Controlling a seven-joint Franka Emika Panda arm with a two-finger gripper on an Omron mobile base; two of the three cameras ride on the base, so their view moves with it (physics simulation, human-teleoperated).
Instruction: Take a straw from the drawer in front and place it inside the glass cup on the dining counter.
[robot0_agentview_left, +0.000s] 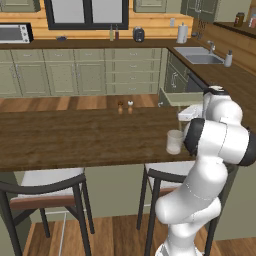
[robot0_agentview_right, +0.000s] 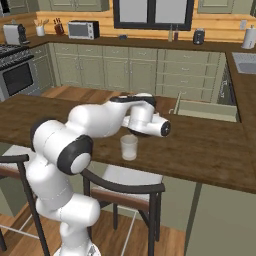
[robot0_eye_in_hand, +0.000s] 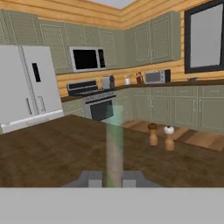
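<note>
In the hand view my gripper (robot0_eye_in_hand: 111, 179) is shut on the straw (robot0_eye_in_hand: 114, 140), a thin pale stick that runs straight up from between the two fingertips, upright over the dining counter (robot0_eye_in_hand: 48, 153). The glass cup (robot0_agentview_left: 174, 141) stands upright near the counter's front edge, and my hand hovers just above and behind the glass cup (robot0_agentview_right: 129, 147). The drawer (robot0_agentview_left: 182, 98) stands pulled out beyond the counter (robot0_agentview_right: 200, 147), its pale inside showing in the right base view as the drawer (robot0_agentview_right: 206, 111).
A brown pepper mill (robot0_eye_in_hand: 152, 134) and a white-topped salt shaker (robot0_eye_in_hand: 169, 137) stand at the counter's far edge. Two dark-framed stools (robot0_agentview_left: 45, 192) (robot0_agentview_right: 125, 187) sit under the front edge. Stove and fridge are off to the left.
</note>
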